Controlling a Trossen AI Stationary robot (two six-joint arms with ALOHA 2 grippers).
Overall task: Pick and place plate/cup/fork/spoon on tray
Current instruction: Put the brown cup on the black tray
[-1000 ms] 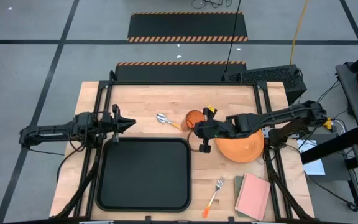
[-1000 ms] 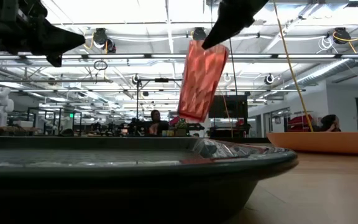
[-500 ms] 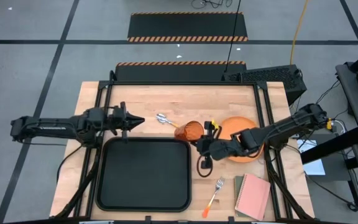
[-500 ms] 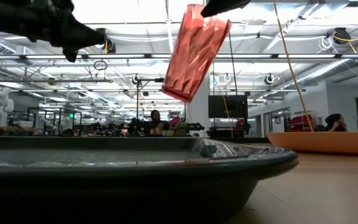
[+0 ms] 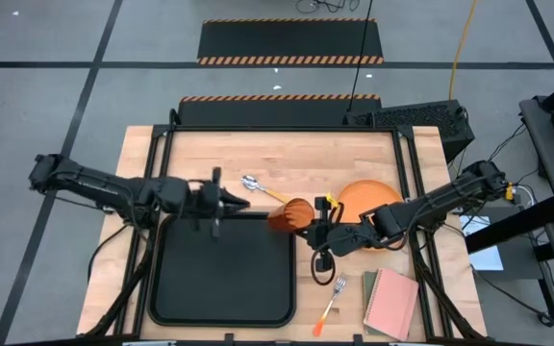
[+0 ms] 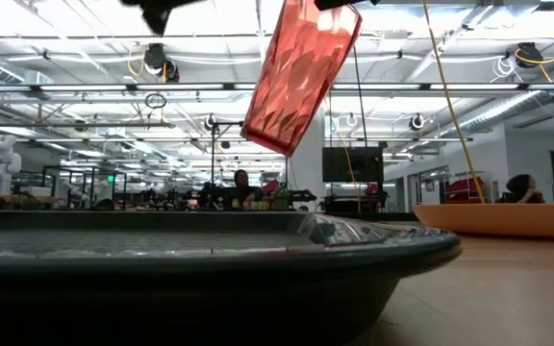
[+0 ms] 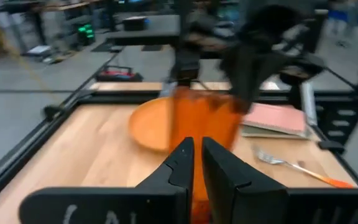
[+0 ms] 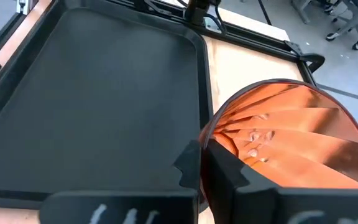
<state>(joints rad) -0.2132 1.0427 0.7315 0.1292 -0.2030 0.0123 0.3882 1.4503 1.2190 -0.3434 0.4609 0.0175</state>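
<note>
My right gripper is shut on the amber cup, which hangs over the far right corner of the black tray. My left gripper is shut and empty, above the tray's far edge, pointing at the cup from the table's left. The orange plate lies flat on the table, partly under my right arm. The spoon lies beyond the tray's far edge. The fork lies right of the tray. My right gripper pinches the cup's wall at its rim, one finger inside the cup and one outside. It comes from the table's right. The cup hangs tilted, its rim up at the gripper and its base lower, clear of the tray.
A pink notebook lies at the near right corner, beside the fork. The tray's floor is bare. Black frame rails run along the table's left and right sides.
My right gripper has carried the cup toward the table's near edge and a little left, from beside the plate to the tray's far right corner; the cup has risen and tipped further. My left gripper has gone toward the table's right, toward the cup.
</note>
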